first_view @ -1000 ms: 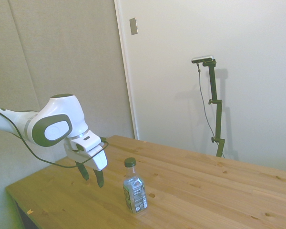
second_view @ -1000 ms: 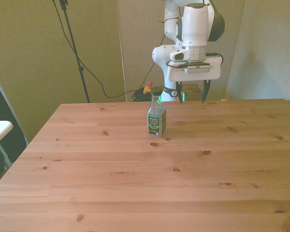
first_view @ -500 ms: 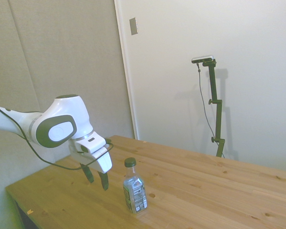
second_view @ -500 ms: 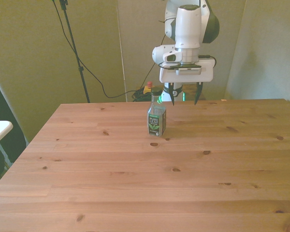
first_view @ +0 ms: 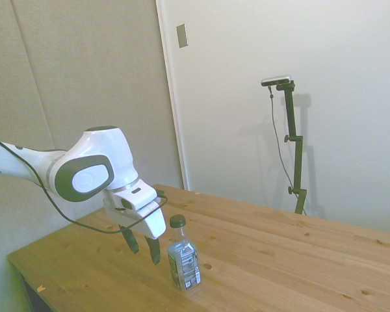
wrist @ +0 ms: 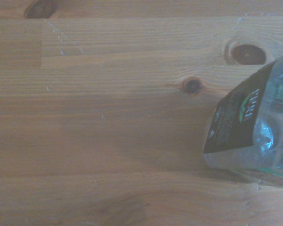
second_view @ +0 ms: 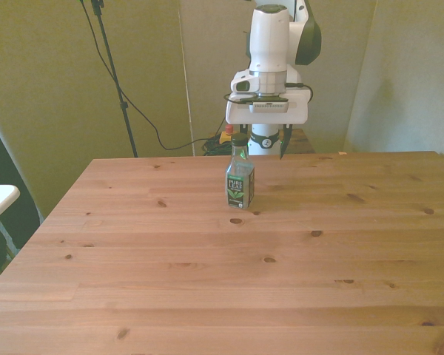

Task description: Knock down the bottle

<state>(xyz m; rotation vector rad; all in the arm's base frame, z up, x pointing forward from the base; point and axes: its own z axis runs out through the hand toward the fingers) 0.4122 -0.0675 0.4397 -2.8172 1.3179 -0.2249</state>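
Now my gripper (first_view: pixel 145 246), fingers spread and empty, has closed in from a second ago to just beside the upright green-capped bottle (first_view: pixel 183 257), so I judge the toppling push imminent.

Bottle (wrist: pixel 254 127) cropped by wrist view edge.

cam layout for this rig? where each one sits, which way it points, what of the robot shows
Side view: stands off one side of the table, looks across it; the white arm enters from the picture's left, open pincer just short of the upright bottle.
Front view: across the table, facing the robot; arm, base and pincer show behind the bottle.
Wrist view: on the wrist, looks down at the tabletop from close by; no robot part shows, only the bottle's lower body.
Shared: all three see the bottle and the table.
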